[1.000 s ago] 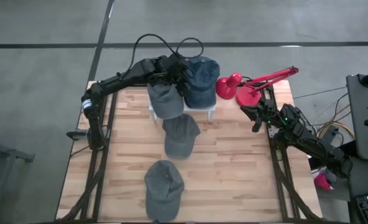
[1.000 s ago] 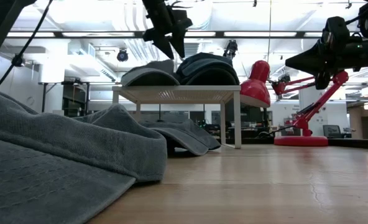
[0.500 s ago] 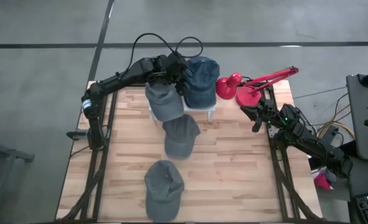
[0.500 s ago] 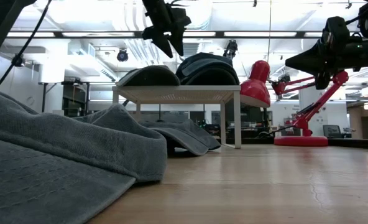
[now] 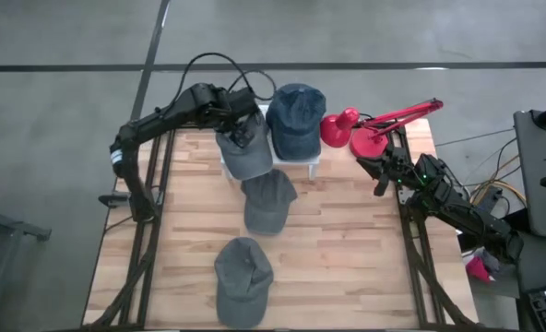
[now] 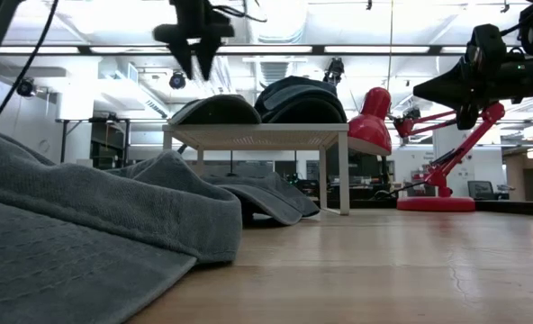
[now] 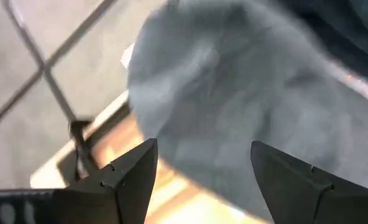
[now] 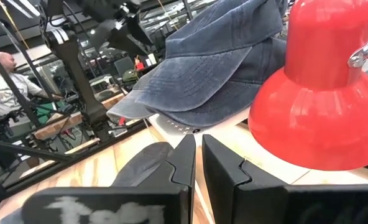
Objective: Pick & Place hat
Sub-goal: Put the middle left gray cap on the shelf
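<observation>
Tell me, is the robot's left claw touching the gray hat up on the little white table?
Apart. In the low view the left gripper hangs with open jaws above the gray hat, with ceiling showing between them.

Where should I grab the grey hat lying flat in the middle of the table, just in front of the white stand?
Probably best taken from above, pinching the soft crown of the middle grey hat. It lies flat on the table with its top edge against the white stand, so a side approach looks blocked there. The open left gripper is nearest.
</observation>
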You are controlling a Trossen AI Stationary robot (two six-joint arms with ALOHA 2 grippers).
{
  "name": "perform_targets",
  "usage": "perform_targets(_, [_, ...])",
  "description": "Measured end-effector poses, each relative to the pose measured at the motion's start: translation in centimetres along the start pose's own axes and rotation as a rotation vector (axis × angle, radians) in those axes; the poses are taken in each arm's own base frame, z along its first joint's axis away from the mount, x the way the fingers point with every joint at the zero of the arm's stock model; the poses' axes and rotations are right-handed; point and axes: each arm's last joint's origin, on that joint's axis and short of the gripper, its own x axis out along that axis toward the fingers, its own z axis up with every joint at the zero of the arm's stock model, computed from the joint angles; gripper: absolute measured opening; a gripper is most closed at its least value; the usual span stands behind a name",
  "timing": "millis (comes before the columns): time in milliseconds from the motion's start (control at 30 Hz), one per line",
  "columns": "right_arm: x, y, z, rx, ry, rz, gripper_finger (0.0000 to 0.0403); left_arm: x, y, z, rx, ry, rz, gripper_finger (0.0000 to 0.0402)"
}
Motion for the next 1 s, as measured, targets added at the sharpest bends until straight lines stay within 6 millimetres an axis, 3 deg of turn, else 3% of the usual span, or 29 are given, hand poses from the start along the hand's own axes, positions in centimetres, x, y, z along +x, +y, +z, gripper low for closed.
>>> perform_targets(267, [0.0,0.0,0.0,0.001,0.004,0.001,0.0027,0.4,2.6,-3.6,-0.240,0.070,0.050,0.0263])
perform_targets(500, [0.0,0.0,0.0,0.001,0.004,0.001,0.0027,1.7,3.5,-6.1,-0.376,0.025,0.036,0.0262])
perform_targets(833, [0.0,0.0,0.0,0.004,0.003,0.001,0.0027,5.6,3.9,-6.5,-0.494,-0.062,-0.003,0.0261])
perform_targets(1000, [0.0,0.0,0.0,0.004,0.003,0.001,0.0027,6.5,4.1,-6.0,-0.502,-0.097,-0.018,0.0261])
